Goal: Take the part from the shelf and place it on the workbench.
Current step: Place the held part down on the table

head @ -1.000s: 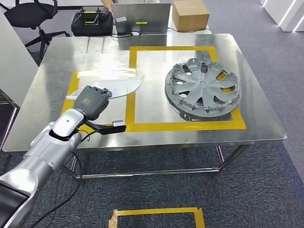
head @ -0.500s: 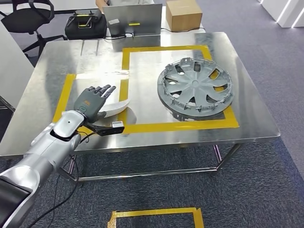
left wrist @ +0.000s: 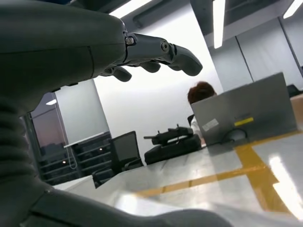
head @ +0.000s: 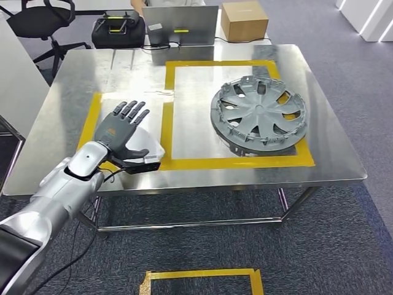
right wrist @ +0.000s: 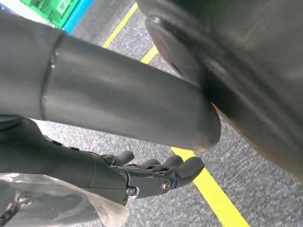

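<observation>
Release seems the step in hand: left hand (head: 120,131) hovers, fingers (head: 131,110) spread and empty, over the pale part (head: 147,147) lying on the bench (head: 324,141); next, lift clear.

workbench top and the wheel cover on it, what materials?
Workbench: looks like brushed stainless steel, since it mirrors the ceiling lights with a soft sheen. Wheel cover: probably moulded plastic, matt grey, with thin spokes and clip tabs around the rim; painted metal can't be excluded.
</observation>
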`<state>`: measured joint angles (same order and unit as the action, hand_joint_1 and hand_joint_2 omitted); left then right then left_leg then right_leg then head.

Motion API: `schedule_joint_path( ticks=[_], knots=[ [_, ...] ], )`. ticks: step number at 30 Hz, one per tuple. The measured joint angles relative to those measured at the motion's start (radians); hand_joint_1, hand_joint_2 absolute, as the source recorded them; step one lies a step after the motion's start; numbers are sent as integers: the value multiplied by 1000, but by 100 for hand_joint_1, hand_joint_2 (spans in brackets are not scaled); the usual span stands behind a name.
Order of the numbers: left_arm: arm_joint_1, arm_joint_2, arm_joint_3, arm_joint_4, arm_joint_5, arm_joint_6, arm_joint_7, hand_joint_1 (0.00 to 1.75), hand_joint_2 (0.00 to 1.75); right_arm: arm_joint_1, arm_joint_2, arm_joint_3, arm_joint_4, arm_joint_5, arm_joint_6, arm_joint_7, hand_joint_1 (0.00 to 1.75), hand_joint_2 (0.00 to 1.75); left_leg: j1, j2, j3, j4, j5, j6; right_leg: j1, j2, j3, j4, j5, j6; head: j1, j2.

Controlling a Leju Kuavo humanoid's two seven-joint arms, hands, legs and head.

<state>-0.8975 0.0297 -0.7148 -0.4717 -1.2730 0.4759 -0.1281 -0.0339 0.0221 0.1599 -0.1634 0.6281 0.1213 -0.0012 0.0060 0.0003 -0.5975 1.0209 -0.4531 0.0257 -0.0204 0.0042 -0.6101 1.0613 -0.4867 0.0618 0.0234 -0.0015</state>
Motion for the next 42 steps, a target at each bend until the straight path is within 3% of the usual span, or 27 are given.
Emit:
schedule_joint_path(
  ticks=[2,5,7,9,11,12,15,16,17,20,21,22,24,25,26,27,28,30,32,33,35,36,37,39,40,41,42],
  knots=[
    [-2,-2,6,-4,17,20,-11,0,0,-1,0,0,0,3,-1,1,0,0,-4,-1,-8,6,3,-13,2,2,21,-39,5,-11,1,0],
    [3,-4,11,-28,33,42,-31,0,0,1,1,0,0,4,-1,4,0,0,-3,-2,-17,17,-5,-28,1,0,14,-41,17,-34,1,0],
    [7,-4,15,-54,38,46,-35,0,0,0,2,0,0,5,-1,6,0,0,-1,-2,-42,87,-67,-36,-1,-4,3,-45,28,-51,-2,0],
    [19,-5,17,-87,38,48,-36,0,0,0,2,0,0,8,-1,7,0,0,0,-2,-82,219,-150,-41,1,-5,-13,-44,40,-59,-4,0],
    [39,-8,16,-128,36,47,-34,0,0,0,3,0,0,11,-1,8,0,0,1,-2,-88,289,-183,-41,3,-5,-29,-44,53,-59,-4,0],
    [48,-9,15,-152,35,45,-31,0,0,1,3,0,0,11,-2,9,0,0,0,-2,-64,265,-172,-38,4,-4,-36,-44,59,-57,-4,0],
    [61,-14,14,-224,34,41,-20,0,0,0,4,0,0,12,-5,9,0,0,-3,-2,66,57,-105,-22,8,-5,-54,-43,81,-50,-3,0],
    [62,-16,14,-247,34,39,-18,0,0,0,5,0,0,12,-6,8,0,0,-6,-2,91,10,-94,-18,8,-6,-58,-43,88,-45,-3,0],
    [64,-17,13,-269,35,38,-17,0,0,0,6,-1,0,12,-6,9,0,0,-10,-2,100,-12,-89,-14,8,-7,-60,-45,96,-39,-3,0],
    [85,-18,11,-341,52,29,-20,0,0,3,7,-3,0,9,-8,11,0,0,-12,0,84,-20,-60,0,3,-7,-69,-53,109,-19,-4,0],
    [96,-18,10,-369,61,27,-23,0,0,3,7,-4,1,7,-8,11,0,0,-9,2,75,-25,-46,6,3,-5,-79,-40,87,-14,-2,0],
    [109,-18,9,-399,72,26,-26,0,0,4,7,-6,1,5,-9,11,0,0,-5,3,63,-29,-32,12,3,-4,-94,-4,45,-9,0,0],
    [143,-15,8,-459,93,27,-32,0,0,5,7,-10,1,2,-12,10,0,0,-4,6,35,-30,-9,18,1,-4,-128,125,-58,-1,3,0],
    [164,-12,7,-487,102,29,-35,0,0,5,7,-13,1,1,-13,10,0,0,-4,7,21,-30,2,18,1,-4,-138,191,-90,2,4,0],
    [184,-7,7,-510,110,31,-36,0,0,6,7,-17,1,-1,-14,10,0,0,-4,8,8,-29,12,17,0,-4,-136,231,-100,5,4,0],
    [203,-1,7,-533,120,33,-38,0,0,6,7,-20,1,-2,-15,10,0,0,-3,9,-4,-29,21,15,0,-4,-117,235,-90,7,4,0],
    [222,5,8,-555,132,36,-41,0,0,6,7,-23,1,-5,-15,10,0,0,-3,10,-16,-28,30,12,-1,-5,-79,202,-68,8,4,0],
    [256,20,17,-604,162,50,-47,0,0,5,7,-29,1,-10,-15,10,0,0,-3,9,-36,-23,46,2,-3,-5,40,58,-40,8,6,0],
    [300,38,39,-663,199,78,-54,0,0,4,8,-34,0,-17,-16,12,0,0,-6,10,-48,-17,61,-10,-3,0,125,-59,-50,0,7,0],
    [327,49,53,-694,218,93,-58,0,0,5,9,-38,0,-19,-16,14,0,0,-8,12,-51,-16,68,-15,-1,2,140,-81,-57,-7,7,0],
    [388,68,84,-753,257,120,-74,0,0,10,12,-47,0,-25,-19,16,0,0,-6,12,-55,-14,74,-27,0,1,125,-83,-49,-25,6,0],
    [423,75,103,-785,278,136,-85,0,0,12,13,-51,1,-28,-22,17,0,0,-4,11,-62,-1,54,-32,0,-1,117,-83,-40,-37,5,0],
    [463,82,123,-819,296,157,-99,0,0,15,15,-55,1,-32,-25,17,0,0,-3,9,-73,31,15,-38,-1,-3,106,-84,-30,-48,4,0],
    [550,91,171,-891,318,198,-123,0,0,19,18,-65,1,-39,-31,18,0,0,-1,6,-101,150,-91,-46,0,-5,85,-83,-10,-61,0,0],
    [593,94,194,-923,322,210,-134,0,0,22,20,-69,1,-41,-34,18,0,0,0,5,-112,217,-129,-48,2,-5,72,-82,1,-63,-1,0],
    [635,96,217,-955,332,216,-145,0,0,24,22,-74,1,-44,-37,18,0,0,0,5,-112,264,-143,-49,4,-5,57,-80,10,-64,-1,0],
    [678,97,241,-987,347,219,-158,0,0,25,24,-78,1,-47,-41,18,0,0,0,5,-99,281,-134,-47,6,-4,42,-78,20,-64,-1,0]
  ],
)
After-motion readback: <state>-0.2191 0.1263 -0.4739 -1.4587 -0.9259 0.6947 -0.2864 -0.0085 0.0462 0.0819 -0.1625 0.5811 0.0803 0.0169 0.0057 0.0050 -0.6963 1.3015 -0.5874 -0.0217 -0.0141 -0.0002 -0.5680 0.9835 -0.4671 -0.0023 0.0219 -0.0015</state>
